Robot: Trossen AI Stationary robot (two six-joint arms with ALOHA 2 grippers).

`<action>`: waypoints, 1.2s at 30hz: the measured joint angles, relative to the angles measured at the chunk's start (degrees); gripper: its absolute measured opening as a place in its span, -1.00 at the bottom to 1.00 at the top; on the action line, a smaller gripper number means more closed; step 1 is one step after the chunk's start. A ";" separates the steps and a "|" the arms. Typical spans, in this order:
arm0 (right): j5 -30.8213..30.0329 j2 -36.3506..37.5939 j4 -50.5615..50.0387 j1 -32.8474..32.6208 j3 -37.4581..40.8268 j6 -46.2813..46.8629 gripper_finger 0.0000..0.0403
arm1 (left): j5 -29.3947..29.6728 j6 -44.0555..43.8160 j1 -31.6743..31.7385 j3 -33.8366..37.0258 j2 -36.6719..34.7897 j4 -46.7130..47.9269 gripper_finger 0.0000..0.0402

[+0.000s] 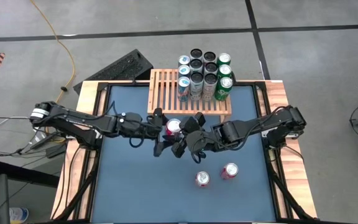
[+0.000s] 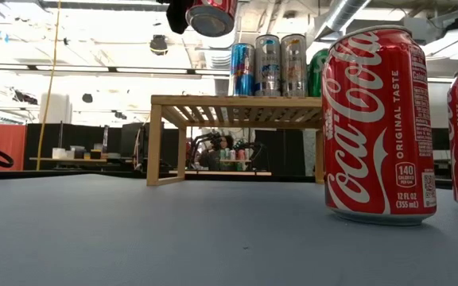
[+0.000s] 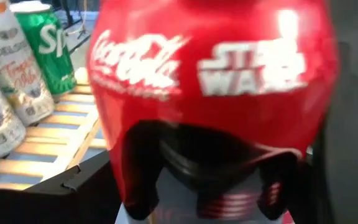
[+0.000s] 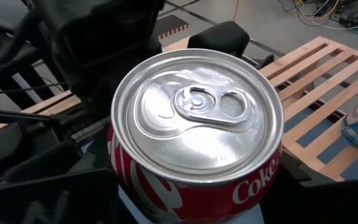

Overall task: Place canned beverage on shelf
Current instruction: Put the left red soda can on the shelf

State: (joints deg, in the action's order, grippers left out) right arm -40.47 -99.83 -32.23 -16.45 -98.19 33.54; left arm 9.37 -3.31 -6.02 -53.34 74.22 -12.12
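Plainly, label by label:

Step in hand: a red Coca-Cola can [image 1: 173, 127] is held in the air just in front of the shelf [image 1: 166, 93]; I judge it a handover or a carry between the two arms.

Left gripper [image 1: 165, 132]: its fingers [image 3: 138, 168] appear to close around the can's body, which fills the left wrist view; they look clamped on it.

Right gripper [image 1: 189, 138]: it sits just beside the can on the far side from the left fingers. The right wrist view looks down on the can's lid, but I cannot tell whether its fingers are open or closed on the can.

Task's thing: the low view shows the can well above the table, higher than the shelf top.

Shelf: the stacked cans [image 1: 205, 74] crowd the side beyond the right gripper; the bare slats lie straight ahead of the left fingers.

Doing it well: keep the can upright, lift it clear of the front rail, and set it flat on the bare slats, apart from the standing cans. Only one gripper should release at a time.

Still waiting: two red cans [image 1: 216, 175] stand on the table in front of the grippers.
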 joint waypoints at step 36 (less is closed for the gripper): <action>-17.11 12.64 -0.57 -8.22 -0.09 -6.05 0.38 | 1.84 5.32 3.94 0.64 -4.88 -2.08 0.50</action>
State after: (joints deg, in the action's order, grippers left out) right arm -57.59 -87.19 -32.80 -24.66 -98.28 27.49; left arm 11.21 2.00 -2.09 -52.71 69.34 -14.20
